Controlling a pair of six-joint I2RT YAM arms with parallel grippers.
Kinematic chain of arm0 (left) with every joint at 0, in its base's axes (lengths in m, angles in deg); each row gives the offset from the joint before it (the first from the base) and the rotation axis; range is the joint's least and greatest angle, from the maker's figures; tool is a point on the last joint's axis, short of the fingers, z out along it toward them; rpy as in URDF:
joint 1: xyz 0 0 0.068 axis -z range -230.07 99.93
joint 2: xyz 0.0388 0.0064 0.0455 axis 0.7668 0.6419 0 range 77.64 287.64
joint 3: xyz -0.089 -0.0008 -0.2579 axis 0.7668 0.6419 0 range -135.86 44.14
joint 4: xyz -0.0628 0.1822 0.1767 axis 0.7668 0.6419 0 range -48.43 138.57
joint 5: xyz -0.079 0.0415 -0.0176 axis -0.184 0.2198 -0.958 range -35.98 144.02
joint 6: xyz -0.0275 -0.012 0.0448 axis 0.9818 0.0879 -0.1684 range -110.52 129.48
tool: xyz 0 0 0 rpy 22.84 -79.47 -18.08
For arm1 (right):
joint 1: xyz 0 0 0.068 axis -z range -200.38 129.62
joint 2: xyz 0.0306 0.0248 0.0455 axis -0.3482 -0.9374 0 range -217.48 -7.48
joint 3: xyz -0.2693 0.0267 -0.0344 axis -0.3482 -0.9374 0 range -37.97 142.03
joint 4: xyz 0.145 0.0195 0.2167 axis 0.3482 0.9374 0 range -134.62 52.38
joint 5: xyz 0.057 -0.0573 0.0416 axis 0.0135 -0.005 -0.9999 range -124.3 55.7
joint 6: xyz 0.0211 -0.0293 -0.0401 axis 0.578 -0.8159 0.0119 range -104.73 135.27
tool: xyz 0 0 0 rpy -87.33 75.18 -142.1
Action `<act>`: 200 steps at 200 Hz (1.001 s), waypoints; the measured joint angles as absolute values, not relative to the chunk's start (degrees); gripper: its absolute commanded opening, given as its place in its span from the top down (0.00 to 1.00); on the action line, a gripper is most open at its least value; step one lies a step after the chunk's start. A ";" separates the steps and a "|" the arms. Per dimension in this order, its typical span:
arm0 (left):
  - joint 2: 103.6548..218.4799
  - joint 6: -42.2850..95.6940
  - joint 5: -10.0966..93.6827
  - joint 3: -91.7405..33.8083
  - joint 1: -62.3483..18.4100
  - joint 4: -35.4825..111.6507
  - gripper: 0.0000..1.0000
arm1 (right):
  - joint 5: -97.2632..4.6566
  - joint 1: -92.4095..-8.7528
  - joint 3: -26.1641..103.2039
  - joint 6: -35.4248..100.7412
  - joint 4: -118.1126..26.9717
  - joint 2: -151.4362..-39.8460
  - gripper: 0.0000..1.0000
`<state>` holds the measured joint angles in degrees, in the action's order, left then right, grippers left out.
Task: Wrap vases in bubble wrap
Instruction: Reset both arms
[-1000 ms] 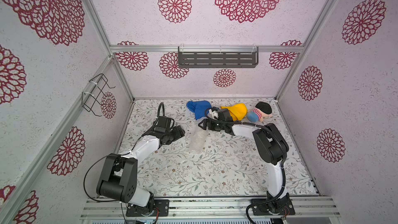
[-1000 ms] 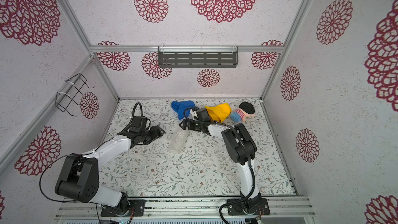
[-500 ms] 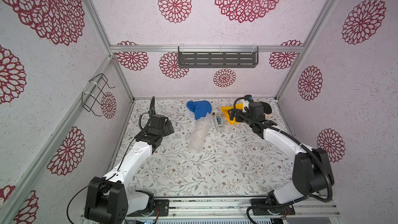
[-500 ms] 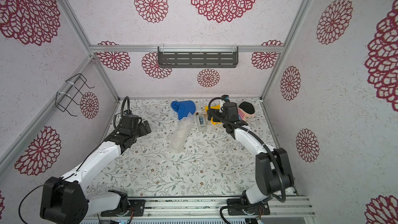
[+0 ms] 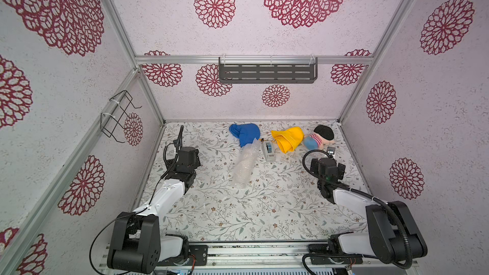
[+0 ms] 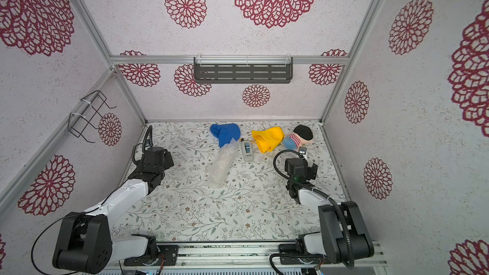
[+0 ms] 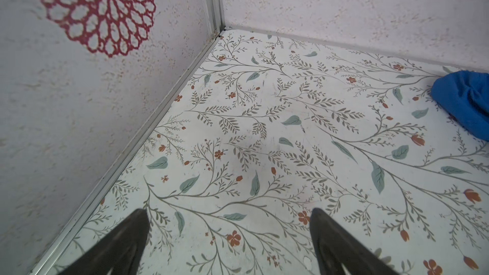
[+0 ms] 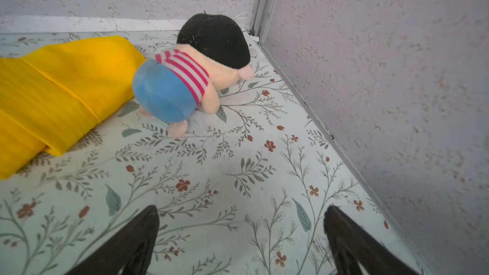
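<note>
Checker: bubble wrap (image 5: 244, 166), where?
Annotator: Middle of the table (image 5: 238, 215), rolled into a long bundle, lying flat. Far end touches the blue cloth (image 5: 244, 132), near end points toward the front edge. Both top views show the wrap (image 6: 222, 166) that way, nothing gripping it.
Checker: vase?
Annotator: Can't make it out through the bubbles. Only the roll's outline shows, slightly wider at the near end.
Checker: left hand (image 7: 228, 211)?
Annotator: Fingers spread wide, empty, over bare table near the left wall. Well apart from the wrap. Blue cloth sits at the edge of its wrist view.
Checker: right hand (image 8: 242, 208)?
Annotator: Spread wide too, empty, over bare table by the right wall. Doll (image 8: 195, 75) and yellow cloth (image 8: 60, 93) lie ahead of it, just beside each other, near the back right corner. Also well apart from the wrap.
Checker: anything next to the wrap?
Annotator: Tape dispenser (image 5: 268, 150), just beside the far end, between wrap and yellow cloth.
Checker: walls?
Annotator: Grey shelf (image 5: 267, 71) on the back wall, wire rack (image 5: 116, 115) on the left wall. Red flower prints on all walls.
</note>
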<state>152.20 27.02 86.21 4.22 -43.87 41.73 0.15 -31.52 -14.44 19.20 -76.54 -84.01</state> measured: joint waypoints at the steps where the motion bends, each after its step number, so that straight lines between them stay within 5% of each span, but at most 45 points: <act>1: 152.18 26.96 86.16 4.30 -43.94 41.56 0.03 | 0.15 -31.52 -14.86 19.02 -77.09 -84.05 0.01; 107: 155.50 20.80 81.99 15.54 -50.36 15.41 0.03 | -3.56 -27.52 -18.09 15.31 -99.21 -94.17 0.07; 124: 157.69 20.62 81.25 15.60 -51.48 12.31 0.03 | -7.19 -25.22 -18.99 16.33 -101.35 -94.13 0.01; 200: 166.04 20.62 77.79 21.57 -55.89 -5.46 0.03 | -13.42 -23.36 -24.74 16.84 -110.57 -95.86 0.01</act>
